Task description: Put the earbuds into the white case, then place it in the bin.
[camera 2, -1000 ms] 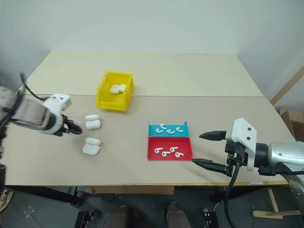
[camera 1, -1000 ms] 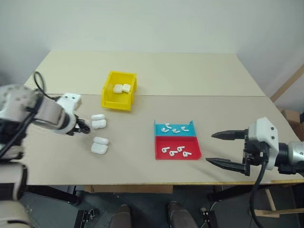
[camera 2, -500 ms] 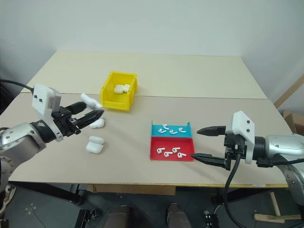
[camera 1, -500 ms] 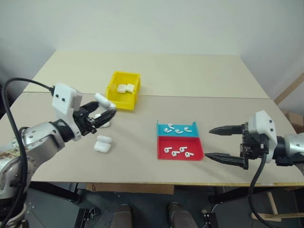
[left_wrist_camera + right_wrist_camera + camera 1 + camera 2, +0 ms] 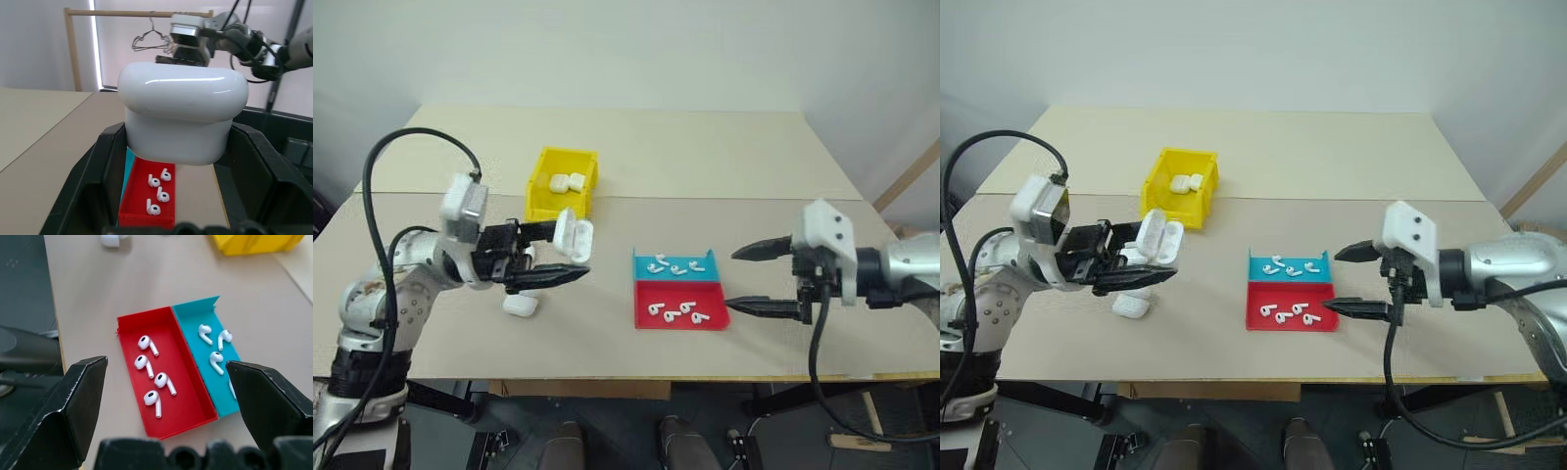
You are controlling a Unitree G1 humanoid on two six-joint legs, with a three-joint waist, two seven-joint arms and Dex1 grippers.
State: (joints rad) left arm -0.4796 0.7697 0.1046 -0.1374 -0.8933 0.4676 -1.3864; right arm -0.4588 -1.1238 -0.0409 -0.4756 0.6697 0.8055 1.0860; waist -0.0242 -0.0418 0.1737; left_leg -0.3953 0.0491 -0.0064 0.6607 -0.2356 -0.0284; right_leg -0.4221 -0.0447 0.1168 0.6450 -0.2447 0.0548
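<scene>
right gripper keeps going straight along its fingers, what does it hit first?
Most likely the red tray with its earbuds: the open right gripper points down at it, and the tray sits centred between its fingers. Depth is uncertain.

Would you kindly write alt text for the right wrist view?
The open right gripper hangs above a red tray holding four earbuds and, joined to it, a blue tray with more earbuds. A corner of the yellow bin shows beyond them.

Head pair high over the table; wrist views close, sharing red tray
</scene>
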